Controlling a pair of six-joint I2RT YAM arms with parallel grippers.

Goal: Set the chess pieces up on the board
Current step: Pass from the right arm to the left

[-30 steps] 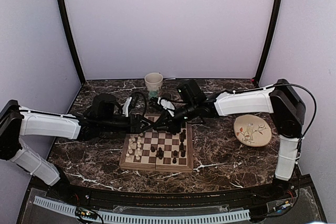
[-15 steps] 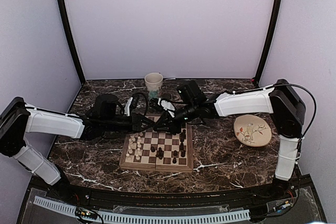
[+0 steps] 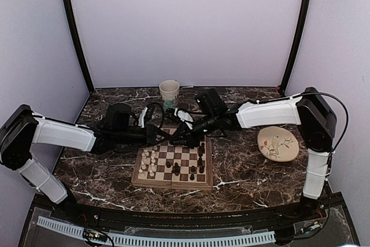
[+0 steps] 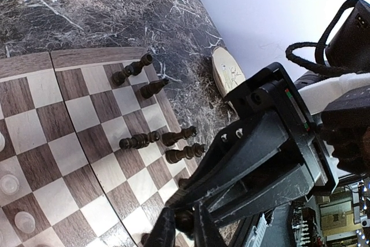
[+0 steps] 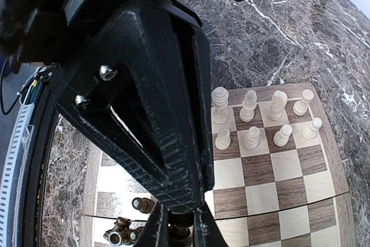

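Note:
The board (image 3: 173, 185) lies mid-table, with cream-white pieces (image 3: 148, 163) on its left side and dark pieces (image 3: 199, 157) on its right. Both grippers meet over the board's far edge. My left gripper (image 3: 167, 137) (image 4: 184, 231) is shut on a dark chess piece (image 4: 185, 219). My right gripper (image 3: 181, 138) (image 5: 178, 232) reaches in from the other side, and its fingertips clamp what looks like the same dark piece (image 5: 180, 233). In the right wrist view the white pieces (image 5: 254, 121) stand upright in two rows. In the left wrist view several dark pieces (image 4: 144, 140) stand on the squares.
A cream paper cup (image 3: 169, 92) stands just behind the board. A round cream plate (image 3: 278, 143) lies to the right and also shows in the left wrist view (image 4: 228, 73). Purple walls and black posts close in the dark marble table.
My left arm has stayed at the board's far edge, where its fingertips meet the right gripper. The right arm has stayed where it was.

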